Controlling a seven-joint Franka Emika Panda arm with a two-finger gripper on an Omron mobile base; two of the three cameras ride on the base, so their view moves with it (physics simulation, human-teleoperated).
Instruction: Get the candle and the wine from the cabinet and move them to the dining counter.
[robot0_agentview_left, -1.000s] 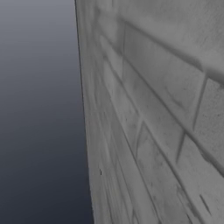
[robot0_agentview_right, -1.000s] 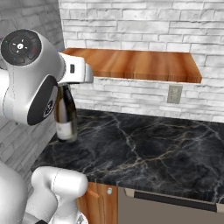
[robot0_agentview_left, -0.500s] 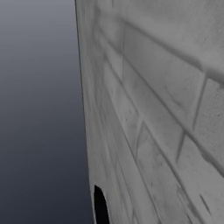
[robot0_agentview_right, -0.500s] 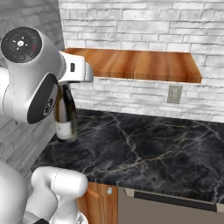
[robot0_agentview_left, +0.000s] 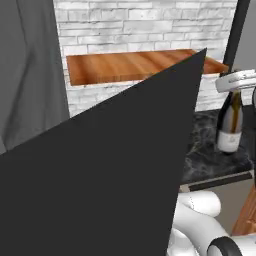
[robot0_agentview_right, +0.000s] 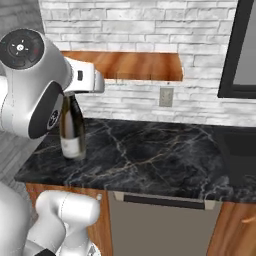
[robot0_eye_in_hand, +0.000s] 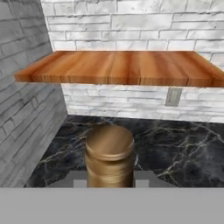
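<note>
One bottle lifted below the cabinet (robot0_agentview_right: 125, 65).
We see the gripper (robot0_eye_in_hand: 109, 177) clenched on the wine (robot0_agentview_right: 71, 131) by its foil neck, upright, in front of the shelf's underside.

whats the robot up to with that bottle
The gripper is shut on the foil neck of the wine and holds it upright over the left end of the black marble wall counter, below and in front of the cabinet, the wooden wall shelf. It looks like the bottle is being carried; whether its base touches the counter cannot be told.
</note>
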